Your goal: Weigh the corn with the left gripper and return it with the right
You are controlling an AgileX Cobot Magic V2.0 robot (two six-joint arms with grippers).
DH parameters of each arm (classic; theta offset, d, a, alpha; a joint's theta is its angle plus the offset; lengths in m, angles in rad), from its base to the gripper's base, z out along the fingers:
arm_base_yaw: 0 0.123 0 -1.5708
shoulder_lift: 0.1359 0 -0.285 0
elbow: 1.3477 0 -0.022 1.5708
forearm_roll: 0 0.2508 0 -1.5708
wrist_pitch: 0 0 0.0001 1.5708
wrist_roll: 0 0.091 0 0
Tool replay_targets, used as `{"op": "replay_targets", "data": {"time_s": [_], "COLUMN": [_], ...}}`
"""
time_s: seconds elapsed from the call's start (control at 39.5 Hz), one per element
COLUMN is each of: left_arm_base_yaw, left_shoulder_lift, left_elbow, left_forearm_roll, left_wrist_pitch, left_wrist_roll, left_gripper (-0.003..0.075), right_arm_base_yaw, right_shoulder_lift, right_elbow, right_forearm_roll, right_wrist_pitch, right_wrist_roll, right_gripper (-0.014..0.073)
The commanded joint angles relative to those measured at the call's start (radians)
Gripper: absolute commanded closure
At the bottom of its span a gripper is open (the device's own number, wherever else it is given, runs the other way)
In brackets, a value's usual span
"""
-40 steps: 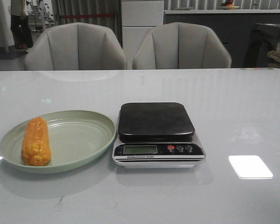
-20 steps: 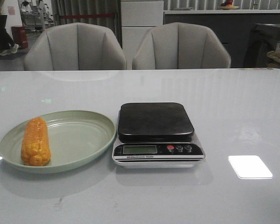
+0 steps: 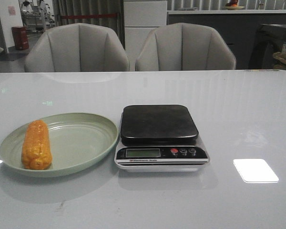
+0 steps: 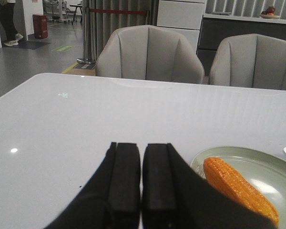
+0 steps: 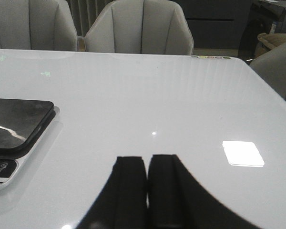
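The corn (image 3: 36,145) is lying on the plate (image 3: 81,143) just left of the scale (image 3: 160,138), whose platform is sitting bare; this fits both unweighed and already returned. Both grippers (image 4: 141,179) (image 5: 147,183) are nearly closed, holding nothing.

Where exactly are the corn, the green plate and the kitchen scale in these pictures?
corn (image 3: 36,145), front view, middle of the cob.
green plate (image 3: 81,141), front view, bare inner surface beside the cob.
kitchen scale (image 3: 158,123), front view, centre of its dark weighing platform.
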Motion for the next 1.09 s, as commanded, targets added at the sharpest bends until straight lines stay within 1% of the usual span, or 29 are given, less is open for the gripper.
{"op": "replay_targets", "data": {"time_s": [0.0, 0.13, 0.28, 0.38, 0.56, 0.76, 0.91, 1.06], "left_arm_base_yaw": [0.002, 0.002, 0.002, 0.002, 0.002, 0.002, 0.002, 0.002], "left_shoulder_lift": [-0.02, -0.02, -0.02, -0.02, -0.02, -0.02, -0.02, -0.02], "left_elbow": [0.032, 0.032, 0.032, 0.032, 0.032, 0.032, 0.032, 0.032], "left_forearm_roll": [0.0, 0.0, 0.0, 0.0, 0.0, 0.0, 0.0, 0.0], "left_wrist_pitch": [-0.083, -0.083, -0.083, -0.083, -0.083, -0.083, -0.083, -0.083], "left_wrist_roll": [-0.008, -0.008, -0.008, -0.008, -0.008, -0.008, -0.008, -0.008], "left_gripper": [0.0587, 0.0587, 0.0587, 0.0587, 0.0587, 0.0587, 0.0587, 0.0587], "right_arm_base_yaw": [-0.005, -0.005, -0.005, 0.006, 0.063, 0.068, 0.068, 0.068], "right_shoulder_lift": [-0.02, -0.02, -0.02, -0.02, -0.02, -0.02, -0.02, -0.02], "right_elbow": [0.011, 0.011, 0.011, 0.011, 0.011, 0.011, 0.011, 0.011], "right_forearm_roll": [-0.03, -0.03, -0.03, -0.03, -0.03, -0.033, -0.074, -0.075], "right_wrist_pitch": [-0.09, -0.106, -0.166, -0.168, -0.155, -0.155, -0.155, -0.155], "right_wrist_roll": [-0.011, -0.005, 0.007, 0.011, 0.017, 0.073, 0.075, 0.075], "right_gripper": [0.0428, 0.0428, 0.0428, 0.0428, 0.0428, 0.0428, 0.0428, 0.0428]}}
